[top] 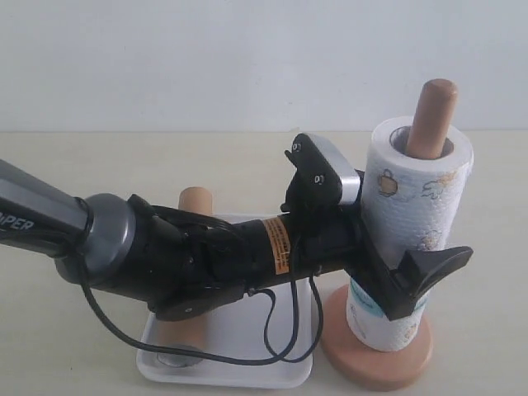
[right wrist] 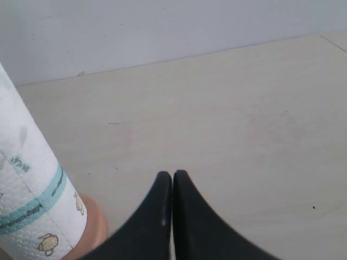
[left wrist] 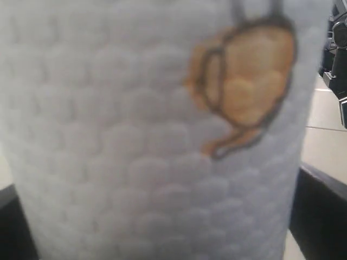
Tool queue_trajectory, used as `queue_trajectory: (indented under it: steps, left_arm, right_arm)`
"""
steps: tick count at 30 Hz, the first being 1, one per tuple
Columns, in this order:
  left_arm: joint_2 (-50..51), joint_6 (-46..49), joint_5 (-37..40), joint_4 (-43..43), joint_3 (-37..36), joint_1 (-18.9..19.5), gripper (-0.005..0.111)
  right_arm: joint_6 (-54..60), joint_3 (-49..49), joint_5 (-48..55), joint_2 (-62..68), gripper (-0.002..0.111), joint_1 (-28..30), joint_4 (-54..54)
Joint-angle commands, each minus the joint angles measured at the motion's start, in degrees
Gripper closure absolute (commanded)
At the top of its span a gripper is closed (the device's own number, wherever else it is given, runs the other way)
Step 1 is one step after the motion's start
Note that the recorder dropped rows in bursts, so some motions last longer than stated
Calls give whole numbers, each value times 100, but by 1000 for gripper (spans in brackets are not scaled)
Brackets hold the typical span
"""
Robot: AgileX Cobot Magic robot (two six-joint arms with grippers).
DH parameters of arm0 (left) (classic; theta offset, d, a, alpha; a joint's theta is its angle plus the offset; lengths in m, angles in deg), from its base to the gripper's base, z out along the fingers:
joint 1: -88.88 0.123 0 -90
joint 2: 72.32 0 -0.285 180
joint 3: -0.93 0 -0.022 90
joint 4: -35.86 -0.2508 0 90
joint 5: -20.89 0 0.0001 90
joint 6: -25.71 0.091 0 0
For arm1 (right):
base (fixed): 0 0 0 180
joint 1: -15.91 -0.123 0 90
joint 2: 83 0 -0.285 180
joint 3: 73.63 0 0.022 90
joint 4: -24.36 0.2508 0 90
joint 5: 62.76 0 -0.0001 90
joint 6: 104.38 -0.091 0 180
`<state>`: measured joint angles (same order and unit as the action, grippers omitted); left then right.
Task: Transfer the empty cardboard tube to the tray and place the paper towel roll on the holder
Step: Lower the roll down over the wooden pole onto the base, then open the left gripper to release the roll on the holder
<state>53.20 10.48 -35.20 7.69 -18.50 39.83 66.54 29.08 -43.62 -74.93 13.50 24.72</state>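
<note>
**Roll on the post, left pincer astride it**

The paper towel roll stands upright on the holder at the right, the post through its core. The left pincer straddles it from the left. I cannot tell whether it is gripping or slack. The right pincer is clenched and empty. The empty cardboard tube lies in the tray.

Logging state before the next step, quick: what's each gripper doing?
Left gripper: around the roll, cannot tell whether gripping or slack.
Right gripper: closed, empty.
</note>
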Motion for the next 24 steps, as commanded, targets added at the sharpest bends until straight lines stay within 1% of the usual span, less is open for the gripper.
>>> queue_trajectory:
  steps: [1,3,5,6,9,11,15,18,21,24]
  left_arm:
    - [-194,-56,-85,53,18,-14,3]
    - [-349,-56,61,53,18,-14,2]
    - [-525,-66,389,-54,18,-14,2]
    - [-637,-137,750,-165,18,-14,2]
    - [-966,-858,1674,-488,18,-14,2]
    - [-1223,-1174,2196,-578,18,-14,2]
    - [-1732,-1503,3511,-578,18,-14,2]
    - [-2054,-1737,4165,-578,8,-14,2]
    - [-2379,-1880,4188,-615,-145,-14,2]
    - [-2649,-1838,3848,-761,-317,-14,2]
  right_arm:
    - [16,7,-25,-28,108,20,-36]
    - [16,7,-25,-28,108,20,-36]
    - [16,7,-25,-28,108,20,-36]
    - [16,7,-25,-28,108,20,-36]
    - [16,7,-25,-28,108,20,-36]
    - [16,7,-25,-28,108,20,-36]
    - [16,7,-25,-28,108,20,-36]
    - [16,7,-25,-28,108,20,-36]
    - [16,7,-25,-28,108,20,-36]
    - [16,7,-25,-28,108,20,-36]
